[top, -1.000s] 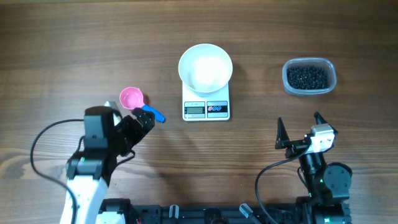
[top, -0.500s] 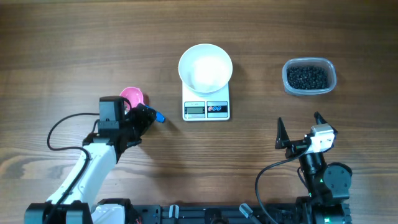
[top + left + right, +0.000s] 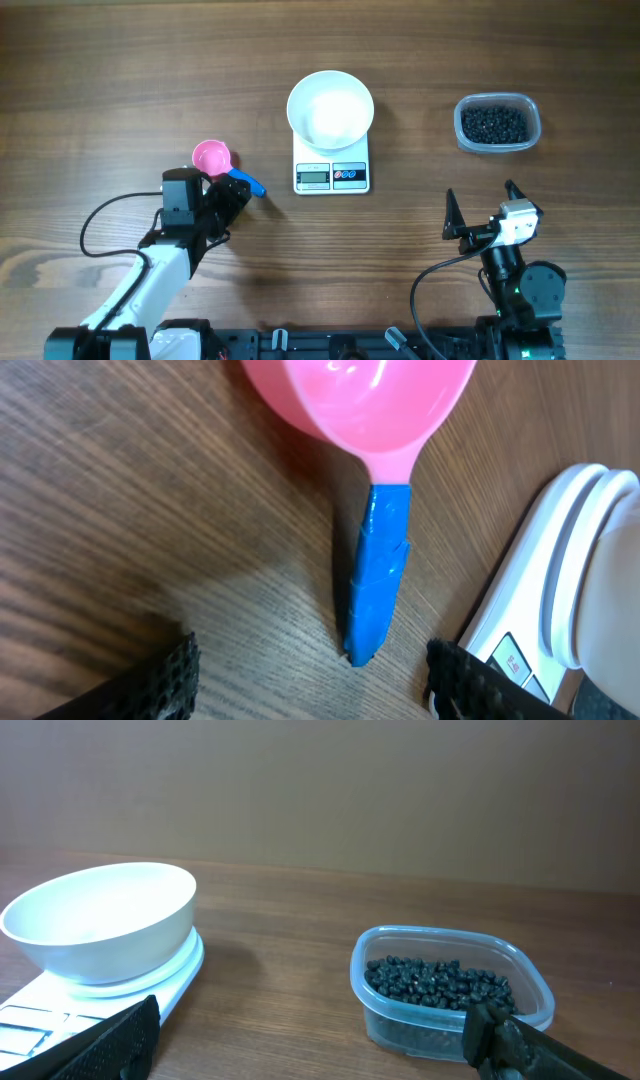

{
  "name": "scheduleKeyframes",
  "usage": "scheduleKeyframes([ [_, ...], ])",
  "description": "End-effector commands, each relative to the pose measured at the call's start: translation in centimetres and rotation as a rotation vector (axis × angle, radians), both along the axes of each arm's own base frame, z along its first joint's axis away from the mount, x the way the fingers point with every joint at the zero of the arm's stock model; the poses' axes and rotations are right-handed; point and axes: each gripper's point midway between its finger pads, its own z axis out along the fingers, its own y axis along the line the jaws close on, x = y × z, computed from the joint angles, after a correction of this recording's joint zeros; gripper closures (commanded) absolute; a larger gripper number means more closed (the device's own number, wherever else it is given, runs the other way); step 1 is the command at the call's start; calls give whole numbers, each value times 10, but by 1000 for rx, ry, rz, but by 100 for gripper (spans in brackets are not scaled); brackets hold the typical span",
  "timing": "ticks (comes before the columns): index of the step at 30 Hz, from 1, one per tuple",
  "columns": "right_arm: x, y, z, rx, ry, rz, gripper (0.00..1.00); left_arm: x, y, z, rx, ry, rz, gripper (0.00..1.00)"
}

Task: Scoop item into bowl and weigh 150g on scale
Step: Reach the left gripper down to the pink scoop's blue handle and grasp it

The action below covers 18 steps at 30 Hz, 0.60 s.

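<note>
Starting only: nothing scooped yet. The bowl (image 3: pixel 330 108) sits empty on the scale (image 3: pixel 332 176). The item (image 3: pixel 495 123) is all in the clear tub (image 3: pixel 463 137), far right. Pink scoop (image 3: pixel 212 157) lies on the bench (image 3: pixel 120 80), ungripped. Left gripper (image 3: pixel 312 675) fingers (image 3: pixel 165 680) straddle its blue handle (image 3: pixel 378 585), apart, not touching. Right gripper (image 3: pixel 480 200) spread wide, holding nothing. Remaining: grasp, scoop, pour, weigh.

Wide bare table (image 3: pixel 420 80) between the scale (image 3: pixel 332 176) and the clear tub (image 3: pixel 497 123), a clean lane ahead of the right gripper (image 3: pixel 480 190). Tighter on the left: the scoop (image 3: pixel 212 157) lies with its blue handle (image 3: pixel 378 575) near the scale's edge, a narrow strip of wood between them. The left gripper (image 3: pixel 315 680) has its fingers spread either side of the handle's tip, touching nothing.
</note>
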Motion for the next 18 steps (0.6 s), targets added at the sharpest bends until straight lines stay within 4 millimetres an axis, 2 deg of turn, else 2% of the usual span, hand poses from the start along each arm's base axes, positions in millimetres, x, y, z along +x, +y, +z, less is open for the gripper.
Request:
scheduleKeyframes([
  [1, 0, 1, 0, 8, -5, 7, 0, 5, 19, 21, 74, -15, 78, 23],
  [2, 0, 1, 0, 8, -5, 7, 0, 5, 33, 35, 155, 0, 108, 23],
  [5, 0, 1, 0, 8, -5, 7, 0, 10, 49, 60, 267, 2, 110, 21],
  [9, 0, 1, 0, 8, -5, 7, 0, 24, 62, 80, 348, -37, 135, 22],
  [11, 0, 1, 0, 8, -5, 7, 0, 27, 63, 79, 353, -40, 140, 26],
  [15, 0, 1, 0, 8, -5, 7, 0, 27, 70, 57, 390, 33, 148, 27],
  [18, 0, 1, 0, 8, -5, 7, 0, 35, 69, 44, 390, 44, 145, 28],
])
